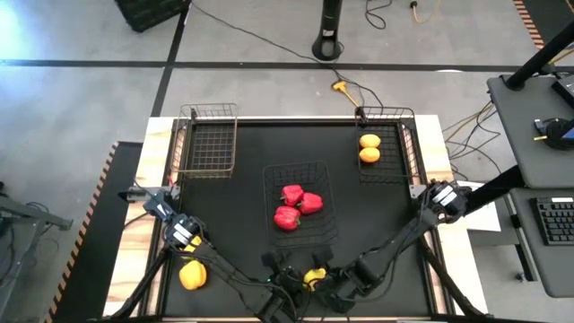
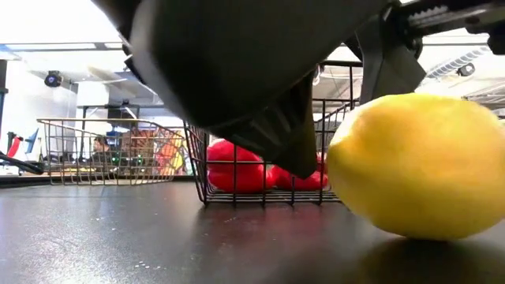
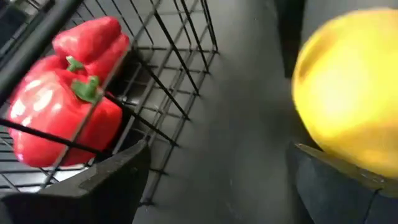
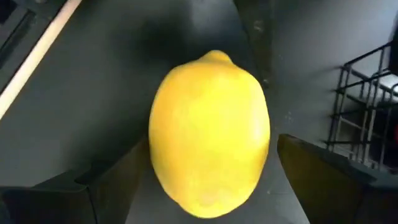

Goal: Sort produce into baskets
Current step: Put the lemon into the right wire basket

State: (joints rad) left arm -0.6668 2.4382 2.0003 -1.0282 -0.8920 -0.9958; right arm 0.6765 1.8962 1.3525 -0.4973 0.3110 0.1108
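A yellow lemon-like fruit lies on its side on the black mat near the table's front edge; it also shows in the low view. My right gripper is open, with one finger on each side of the fruit. My left gripper is open just to the fruit's left, beside the middle dark basket, which holds three red peppers. A yellow pepper lies at the near left. Two orange-yellow fruits lie in the far right dark basket.
The copper basket stands at the far left. The middle basket's near wall is close in front of my left gripper. Both arms crowd the table's near middle. Bare mat lies between the baskets.
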